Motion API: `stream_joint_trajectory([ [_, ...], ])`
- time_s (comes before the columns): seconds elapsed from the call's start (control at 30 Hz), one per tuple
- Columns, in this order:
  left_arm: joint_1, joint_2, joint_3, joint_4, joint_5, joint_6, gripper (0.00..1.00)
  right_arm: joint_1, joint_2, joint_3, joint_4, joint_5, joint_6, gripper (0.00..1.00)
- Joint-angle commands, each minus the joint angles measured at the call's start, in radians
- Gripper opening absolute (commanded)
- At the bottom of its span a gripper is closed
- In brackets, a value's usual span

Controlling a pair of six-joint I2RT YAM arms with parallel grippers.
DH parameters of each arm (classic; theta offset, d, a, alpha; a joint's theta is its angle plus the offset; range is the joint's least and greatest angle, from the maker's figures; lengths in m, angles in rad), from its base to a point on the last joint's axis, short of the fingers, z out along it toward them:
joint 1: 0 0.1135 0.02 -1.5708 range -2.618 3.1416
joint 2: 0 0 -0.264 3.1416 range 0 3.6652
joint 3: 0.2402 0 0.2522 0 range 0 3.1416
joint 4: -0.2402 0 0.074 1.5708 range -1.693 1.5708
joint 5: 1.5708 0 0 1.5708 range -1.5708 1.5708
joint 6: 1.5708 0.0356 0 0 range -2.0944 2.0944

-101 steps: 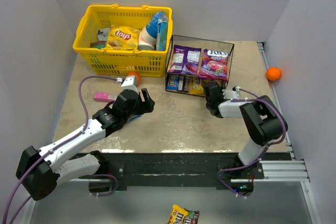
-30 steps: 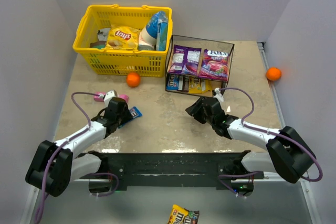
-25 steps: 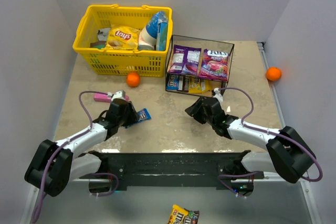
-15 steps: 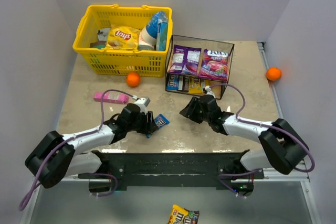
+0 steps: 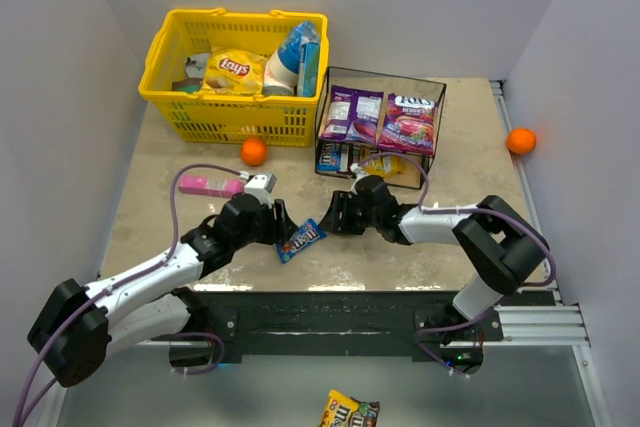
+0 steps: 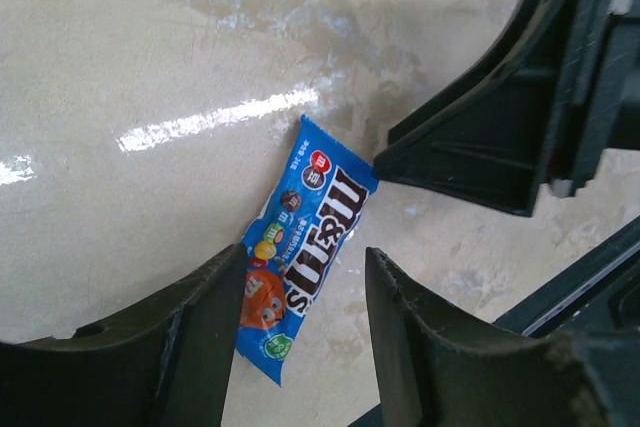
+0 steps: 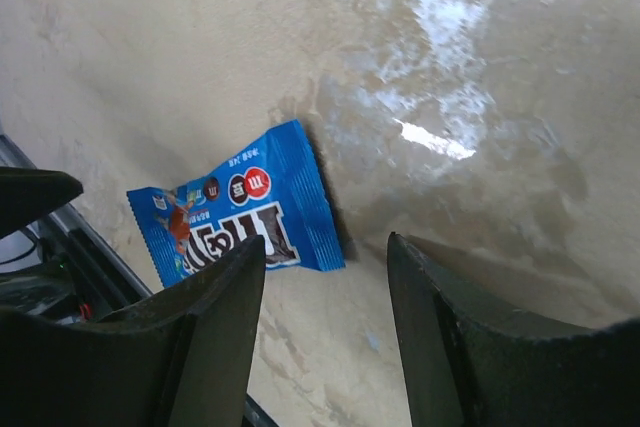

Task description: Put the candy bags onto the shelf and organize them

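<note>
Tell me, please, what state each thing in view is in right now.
blue packet, lying flat on the table, ungripped.
left end effector, open, fingers either side of the blue packet's end.
right end effector, open, empty.
purple bags, lying flat on top of the shelf.
yellow basket, upright, filled.
brown packet, off the table, beyond its near edge.

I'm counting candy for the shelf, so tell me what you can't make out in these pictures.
Top view: packets on the lower board of the shelf, mostly hidden by the upper board and purple bags; count unclear.
Top view: yellow basket, items beneath the Lays bag hidden by it and the walls.
Top view: stray packet, cut off by the bottom edge.
</note>
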Motion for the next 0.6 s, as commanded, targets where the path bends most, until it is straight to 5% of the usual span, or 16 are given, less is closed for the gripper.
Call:
stream_joint_trajectory([
  [0.0,-0.001,-0.013,0.008,-0.016,0.013,-0.049,0.54,0.016,0.06,0.076,0.05,-0.063,-0.081,0.56],
  [0.17,-0.001,0.042,-0.046,0.021,0.086,-0.103,0.46,0.033,0.108,0.107,0.045,-0.065,-0.096,0.56],
  [0.57,-0.001,0.072,-0.087,-0.082,-0.085,-0.161,0.42,0.053,0.13,0.122,0.036,-0.08,-0.112,0.56],
])
